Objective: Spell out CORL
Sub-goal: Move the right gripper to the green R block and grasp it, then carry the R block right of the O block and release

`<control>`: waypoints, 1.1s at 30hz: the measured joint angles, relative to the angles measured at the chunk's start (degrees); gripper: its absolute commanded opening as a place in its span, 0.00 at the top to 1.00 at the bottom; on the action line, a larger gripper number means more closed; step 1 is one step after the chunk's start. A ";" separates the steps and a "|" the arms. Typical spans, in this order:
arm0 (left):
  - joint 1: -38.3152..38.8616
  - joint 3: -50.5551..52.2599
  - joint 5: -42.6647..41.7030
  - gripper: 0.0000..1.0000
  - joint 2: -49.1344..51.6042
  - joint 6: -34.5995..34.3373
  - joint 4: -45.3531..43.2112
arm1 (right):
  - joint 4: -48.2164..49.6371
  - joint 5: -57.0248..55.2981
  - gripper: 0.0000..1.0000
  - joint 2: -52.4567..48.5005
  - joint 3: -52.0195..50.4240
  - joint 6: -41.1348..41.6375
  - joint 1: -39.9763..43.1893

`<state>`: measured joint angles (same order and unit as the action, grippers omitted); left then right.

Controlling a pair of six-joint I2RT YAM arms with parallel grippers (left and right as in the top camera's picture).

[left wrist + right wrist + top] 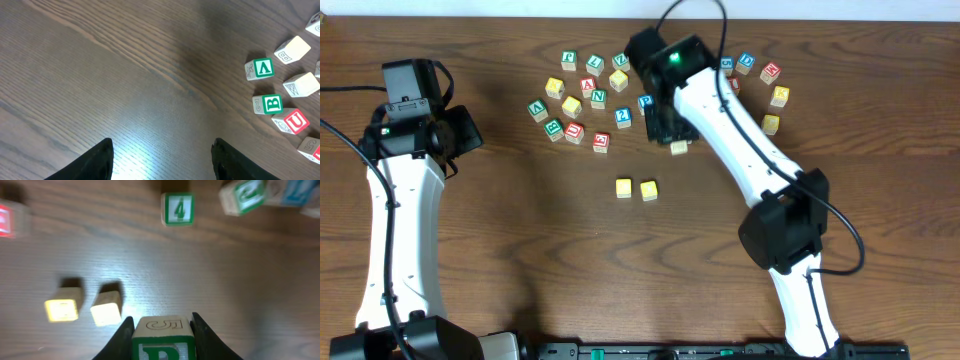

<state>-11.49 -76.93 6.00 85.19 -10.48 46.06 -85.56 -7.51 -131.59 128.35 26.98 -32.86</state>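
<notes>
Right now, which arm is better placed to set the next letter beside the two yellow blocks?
The right arm: its jaws grip a green-lettered block near the yellow blocks. The left arm sits far off, jaws open and empty.

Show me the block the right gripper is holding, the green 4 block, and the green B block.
held block (pixel 162 326): right wrist view, on its engraved upper face.
green 4 block (pixel 177 209): right wrist view, on the printed 4.
green B block (pixel 273 104): left wrist view, on the B face.
</notes>
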 measured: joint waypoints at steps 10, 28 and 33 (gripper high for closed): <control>0.00 0.00 0.00 0.38 0.00 0.00 -0.02 | 13.25 3.23 0.82 -0.92 -18.80 1.55 -0.37; 0.00 0.00 0.00 0.38 0.00 0.00 -0.02 | 15.80 5.62 0.54 -0.94 -21.94 1.40 -0.44; 0.00 0.00 0.00 0.38 0.00 0.00 -0.02 | 15.02 5.81 0.52 -0.94 -21.94 1.20 -0.44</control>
<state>-11.49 -76.93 6.00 85.19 -10.48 46.04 -70.54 -1.69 -132.53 106.41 28.18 -33.30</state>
